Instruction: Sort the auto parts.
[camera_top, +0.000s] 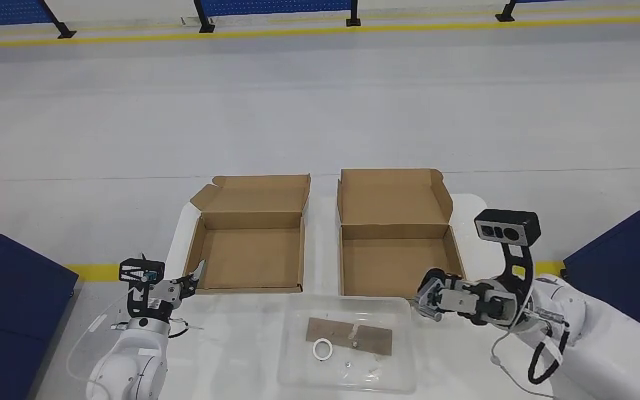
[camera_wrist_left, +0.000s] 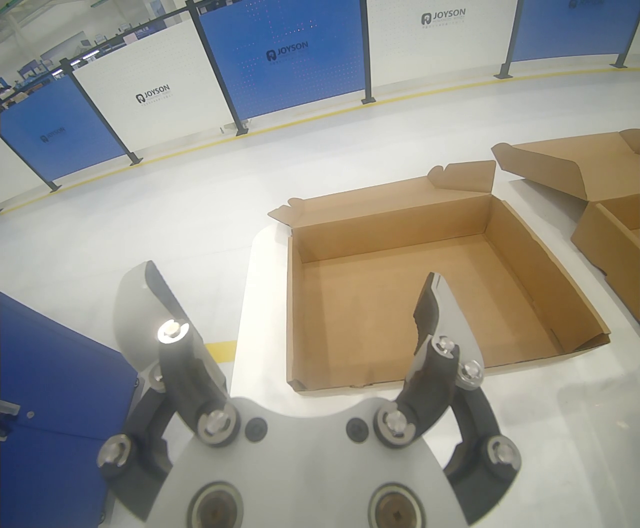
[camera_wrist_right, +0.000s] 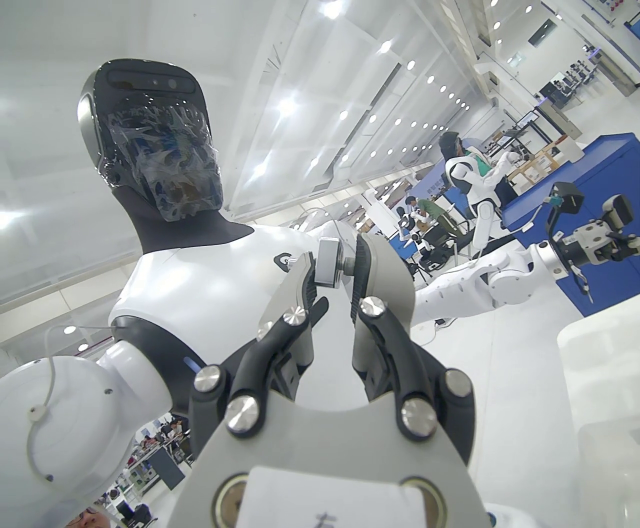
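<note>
Two open brown cardboard boxes (camera_top: 250, 258) (camera_top: 400, 265), gap between, on white bench (camera_top: 230, 330); left jaws released near one box corner; right jaws grasping small silver metal cylinder (camera_wrist_right: 327, 270) by clear plastic tray (camera_top: 290, 342).

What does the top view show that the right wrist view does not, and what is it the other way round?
From the top view: two open cardboard boxes side by side, and a white ring in the clear tray. From the right wrist view: a small metal part clamped in the right tool. In both: the right tool and, farther off, the left tool.
</note>
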